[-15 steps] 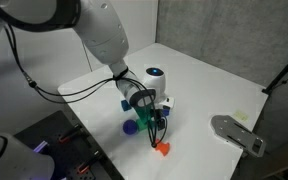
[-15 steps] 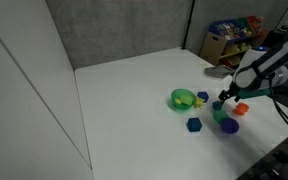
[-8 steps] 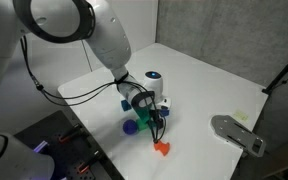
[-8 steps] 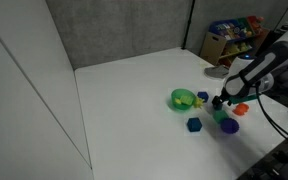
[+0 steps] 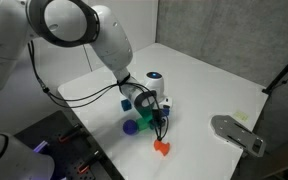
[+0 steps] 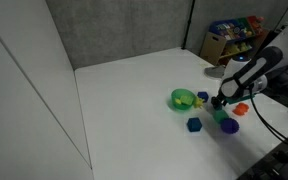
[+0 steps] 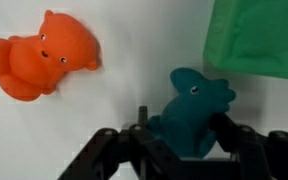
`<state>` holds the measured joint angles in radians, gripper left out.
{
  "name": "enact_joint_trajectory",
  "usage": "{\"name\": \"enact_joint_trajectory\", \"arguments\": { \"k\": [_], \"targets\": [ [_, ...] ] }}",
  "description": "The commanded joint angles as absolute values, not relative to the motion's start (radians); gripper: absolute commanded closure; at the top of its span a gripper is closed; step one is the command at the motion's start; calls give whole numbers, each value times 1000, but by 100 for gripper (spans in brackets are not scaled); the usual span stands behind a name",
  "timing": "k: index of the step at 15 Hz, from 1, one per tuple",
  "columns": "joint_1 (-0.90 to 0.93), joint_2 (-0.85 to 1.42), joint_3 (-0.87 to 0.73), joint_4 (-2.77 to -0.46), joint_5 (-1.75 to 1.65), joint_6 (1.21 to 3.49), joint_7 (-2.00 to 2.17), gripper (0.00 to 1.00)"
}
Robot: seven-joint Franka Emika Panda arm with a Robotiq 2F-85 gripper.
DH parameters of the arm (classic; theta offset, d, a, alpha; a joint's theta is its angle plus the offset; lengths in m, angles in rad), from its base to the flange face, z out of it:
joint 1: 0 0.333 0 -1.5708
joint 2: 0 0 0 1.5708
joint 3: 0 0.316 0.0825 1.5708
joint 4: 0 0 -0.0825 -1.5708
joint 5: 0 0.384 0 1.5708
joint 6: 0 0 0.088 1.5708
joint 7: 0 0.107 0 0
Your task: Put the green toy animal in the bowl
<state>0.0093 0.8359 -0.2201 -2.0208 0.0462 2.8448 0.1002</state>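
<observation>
Over the table [image 5: 219,75] the arm [image 5: 104,45] has leaned lower since a second ago, so I judge the grasp is near. The bowl [image 6: 183,98] waits near, with the path open. The gripper [image 7: 184,140] stays around the green toy animal [image 7: 192,108], not far from the table's edge. The fingers hug both flanks; whether they press, I cannot tell. The orange toy [image 7: 39,65] lies close.
</observation>
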Motion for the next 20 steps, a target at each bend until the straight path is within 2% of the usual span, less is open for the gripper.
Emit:
{"name": "enact_joint_trajectory", "arguments": {
  "k": [1, 3, 8, 11, 12, 14, 20],
  "targets": [
    [6, 806, -223, -2003, 27, 2790, 121, 64],
    [1, 770, -213, -2007, 29, 2750, 115, 78],
    [-8, 631, -184, -2012, 32, 2577, 113, 90],
    [-3, 541, -162, -2000, 32, 2498, 120, 94],
    [1, 520, -152, -1986, 32, 2474, 125, 91],
    [5, 493, -129, -1961, 34, 2438, 130, 93],
    [38, 518, -67, -1865, 29, 2393, 168, 92]
  ]
}}
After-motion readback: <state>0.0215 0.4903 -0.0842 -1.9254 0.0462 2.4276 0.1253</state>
